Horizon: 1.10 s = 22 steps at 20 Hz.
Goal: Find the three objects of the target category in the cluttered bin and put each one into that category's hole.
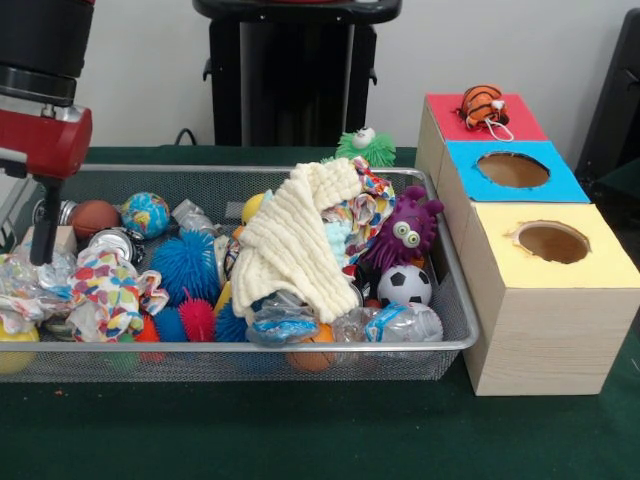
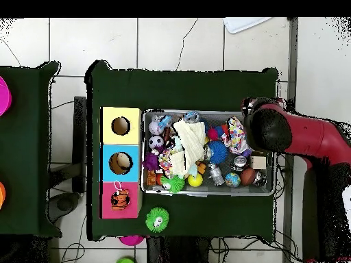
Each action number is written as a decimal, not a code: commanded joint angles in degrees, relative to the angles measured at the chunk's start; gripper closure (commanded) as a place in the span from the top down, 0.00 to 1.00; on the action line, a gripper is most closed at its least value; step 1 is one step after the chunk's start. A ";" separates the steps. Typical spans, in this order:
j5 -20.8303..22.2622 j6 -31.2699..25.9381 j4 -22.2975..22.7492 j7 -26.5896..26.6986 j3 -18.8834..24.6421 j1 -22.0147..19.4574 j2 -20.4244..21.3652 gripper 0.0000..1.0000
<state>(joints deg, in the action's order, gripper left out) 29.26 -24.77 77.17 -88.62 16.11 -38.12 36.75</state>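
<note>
A wire mesh bin (image 1: pixel 455 345) (image 2: pixel 274 183) holds a jumble of toys. A cream knit cloth (image 1: pixel 295 240) (image 2: pixel 188 137) lies draped over the middle. Beside it are a purple googly-eyed monster (image 1: pixel 405 232), a small soccer ball (image 1: pixel 405 285), a blue spiky ball (image 1: pixel 185 265), a globe ball (image 1: pixel 146 213) and a brown ball (image 1: pixel 93 217). My gripper (image 1: pixel 45 235) hangs from the red and black arm (image 2: pixel 274 130) over the bin's left end in the front view, low among the clutter by a confetti-print cloth (image 1: pixel 105 285). Nothing shows in its hold.
Three boxes stand in a row beside the bin: yellow (image 1: pixel 600 270) and blue (image 1: pixel 560 185) with round holes, and red (image 1: pixel 445 118) with an orange striped toy (image 1: pixel 483 104) (image 2: pixel 119 200) on top. A green spiky toy (image 1: pixel 365 147) (image 2: pixel 159 219) lies outside the bin. Crumpled plastic bottles (image 1: pixel 400 322) lie along the front wall.
</note>
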 commanded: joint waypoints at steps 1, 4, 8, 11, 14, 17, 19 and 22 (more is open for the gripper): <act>2.95 5.51 0.47 -5.26 -1.78 0.52 -5.24 1.00; 3.51 7.26 0.78 -3.87 -1.42 -0.28 -6.19 1.00; 3.54 9.72 0.73 -1.88 0.34 -2.33 -8.17 1.00; 3.34 11.56 0.62 -1.28 1.66 -3.84 -10.03 1.00; 2.05 11.49 0.76 -1.81 2.25 -4.64 -11.68 1.00; 0.73 12.07 0.87 -4.25 1.43 -4.23 -12.72 1.00; 0.03 12.89 1.29 -6.00 0.88 -3.86 -13.03 1.00; -1.23 13.62 2.06 -8.50 0.08 -3.40 -13.40 1.00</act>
<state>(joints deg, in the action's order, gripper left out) 29.51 -13.14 77.00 -88.62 15.78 -42.10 26.86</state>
